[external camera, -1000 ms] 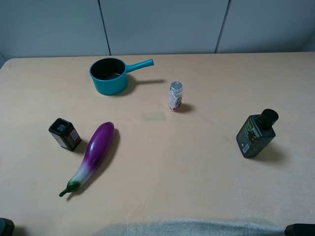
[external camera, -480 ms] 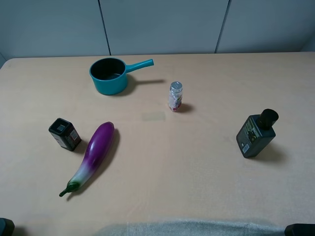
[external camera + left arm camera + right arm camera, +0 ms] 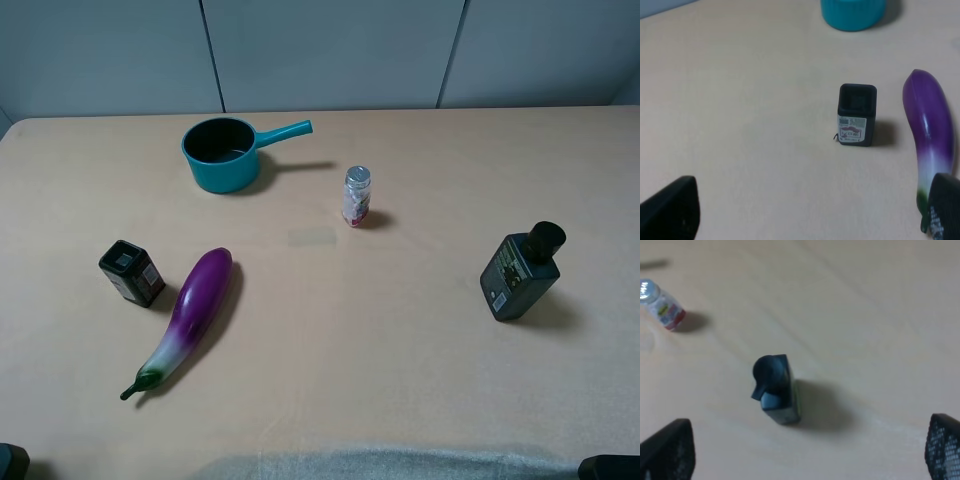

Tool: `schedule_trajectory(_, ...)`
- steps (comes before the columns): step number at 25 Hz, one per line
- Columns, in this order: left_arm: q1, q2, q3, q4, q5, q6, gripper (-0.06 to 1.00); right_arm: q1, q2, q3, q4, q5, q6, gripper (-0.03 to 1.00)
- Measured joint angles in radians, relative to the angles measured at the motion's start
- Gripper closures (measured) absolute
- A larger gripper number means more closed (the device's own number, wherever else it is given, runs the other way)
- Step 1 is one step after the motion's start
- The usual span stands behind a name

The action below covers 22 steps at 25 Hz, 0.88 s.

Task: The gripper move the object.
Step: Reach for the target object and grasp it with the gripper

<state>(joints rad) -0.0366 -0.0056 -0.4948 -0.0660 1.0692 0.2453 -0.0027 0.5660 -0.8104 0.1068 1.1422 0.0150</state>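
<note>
The object, a dark green-black flat bottle with a round black cap [image 3: 520,272], stands upright on the right side of the table. In the right wrist view the bottle [image 3: 775,390] stands ahead of my right gripper [image 3: 805,452], well apart from it. That gripper's black fingertips [image 3: 665,450] show at the frame's two lower corners, wide apart, open and empty. My left gripper [image 3: 805,215] is also open and empty, its fingertips [image 3: 670,210] spread wide. It hovers short of the small black box [image 3: 856,114].
A small clear silver-capped shaker [image 3: 356,196] stands mid-table. A teal saucepan [image 3: 222,153] sits at the back left. A purple eggplant [image 3: 187,316] lies at the front left beside the black box [image 3: 131,272]. Dark arm parts [image 3: 608,466] show at the bottom corners.
</note>
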Motion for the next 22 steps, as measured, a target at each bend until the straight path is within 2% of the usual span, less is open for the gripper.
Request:
schedule_trajectory(3, 0.0, 0.0, 0.0, 0.0, 0.0, 0.0, 0.05, 0.001, 0.05, -0.012, 0.021, 0.012, -0.003, 0.28)
schedule_trajectory(9, 0.0, 0.0, 0.0, 0.0, 0.0, 0.0, 0.05, 0.07, 0.196, -0.013, 0.025, 0.024, -0.015, 0.28)
schedule_trajectory(14, 0.0, 0.0, 0.0, 0.0, 0.0, 0.0, 0.05, 0.093, 0.342, -0.013, 0.027, 0.021, -0.028, 0.28)
schedule_trajectory(22, 0.0, 0.0, 0.0, 0.0, 0.0, 0.0, 0.05, 0.104, 0.509, -0.013, 0.03, -0.058, -0.058, 0.28)
